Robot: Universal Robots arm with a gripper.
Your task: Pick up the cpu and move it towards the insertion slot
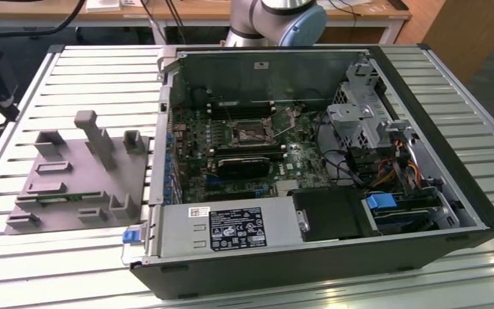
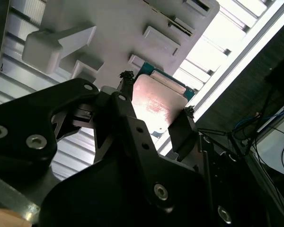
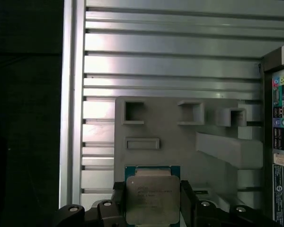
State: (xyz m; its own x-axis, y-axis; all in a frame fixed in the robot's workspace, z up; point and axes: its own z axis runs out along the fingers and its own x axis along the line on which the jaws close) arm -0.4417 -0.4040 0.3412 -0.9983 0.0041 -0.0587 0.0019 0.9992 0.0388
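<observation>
In both wrist views the cpu (image 3: 152, 198) (image 2: 156, 101), a flat square chip with a silvery top and green edge, sits between two black fingers. My gripper (image 3: 152, 202) (image 2: 157, 108) is shut on it, one finger (image 3: 118, 201) on each side. It hangs well above the grey plate (image 3: 180, 142) (image 1: 67, 187), which lies on the slatted table at the exterior view's left. The insertion slot (image 1: 249, 133), a shiny metal frame with a dark centre, lies on the green board inside the open computer case.
The grey plate carries a tall post (image 1: 88, 132) and several low blocks. The open case (image 1: 316, 257) has raised walls, a labelled power supply (image 1: 221, 228) and a drive cage (image 1: 367, 122). The arm's base (image 1: 282, 19) stands behind the case. The table edge (image 3: 68, 118) borders dark floor.
</observation>
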